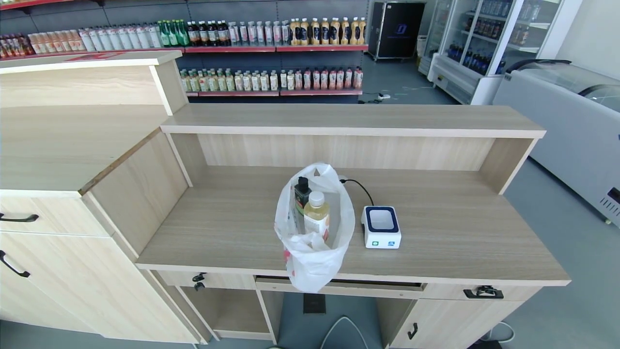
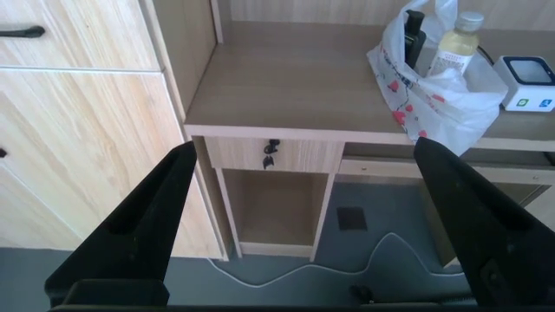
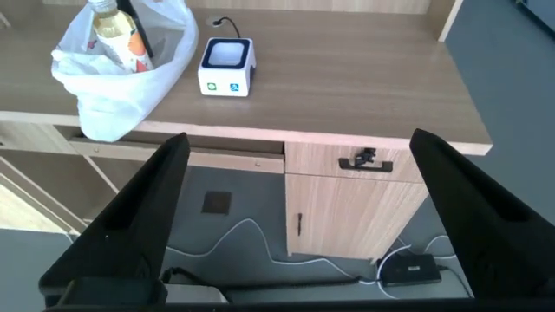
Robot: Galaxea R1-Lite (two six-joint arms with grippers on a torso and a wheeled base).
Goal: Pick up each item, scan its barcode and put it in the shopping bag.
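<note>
While both arms hang low, nearer than the front edge of the surface (image 1: 460, 232), the left gripper (image 2: 303, 146) sits to the left of the shopping bag (image 1: 312, 252) and the right gripper (image 3: 299, 137) to its right, each well apart from it. The left fingers (image 2: 139, 225) are spread wide with nothing between them, and the right fingers (image 3: 130, 225) are spread just as wide. The shopping bag, thin white plastic with red print, stands at the front edge of the surface, its bottom bulging over that edge. Inside the bag stand a pale yellow bottle (image 1: 317, 215) with a white cap and, just behind it, a dark bottle (image 1: 302, 194) with a black cap, both upright. Just beside the bag on its right rests the white scanner (image 1: 381, 226), its dark-framed window facing up. Behind the bag a black cable (image 1: 358, 186) runs from the scanner toward the back. Far beyond the bag, store shelves (image 1: 271, 48) carry rows of drinks (image 1: 310, 31).
</note>
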